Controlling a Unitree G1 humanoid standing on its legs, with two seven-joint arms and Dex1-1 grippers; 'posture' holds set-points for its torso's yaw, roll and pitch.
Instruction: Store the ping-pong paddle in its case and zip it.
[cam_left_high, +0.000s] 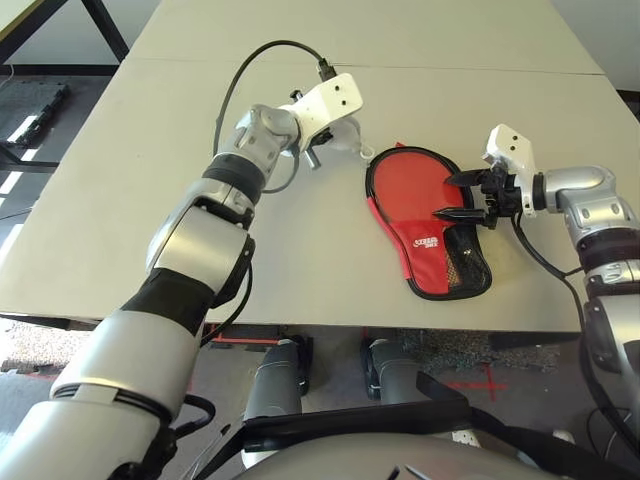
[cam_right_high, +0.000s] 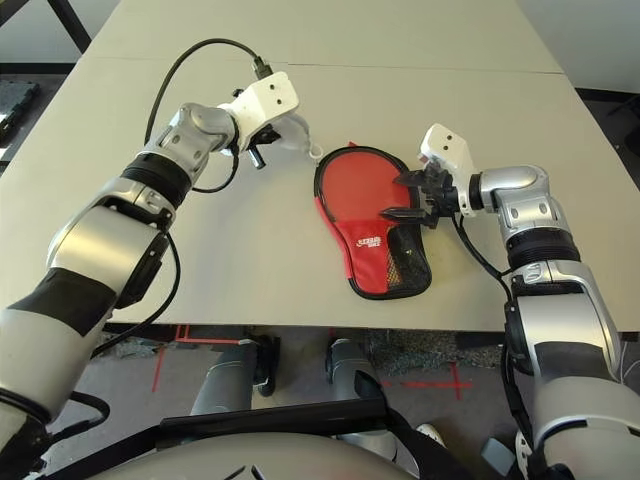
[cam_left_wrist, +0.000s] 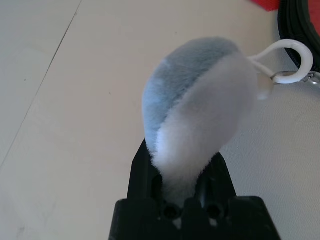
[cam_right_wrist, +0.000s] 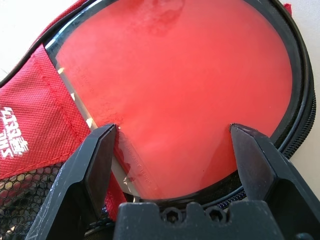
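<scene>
The ping-pong paddle (cam_right_wrist: 175, 95) already lies inside the case (cam_left_high: 428, 225), right under the right gripper (cam_left_high: 462, 197) with its fingers spread wide, while the left gripper (cam_left_wrist: 182, 172) pinches a fluffy grey zipper pull (cam_left_wrist: 197, 115) beside the case, so the zipping is left.

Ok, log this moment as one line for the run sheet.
paddle: inside open case | left gripper: shut on fluffy zipper pull | right gripper: open over paddle | zip: not closed
</scene>
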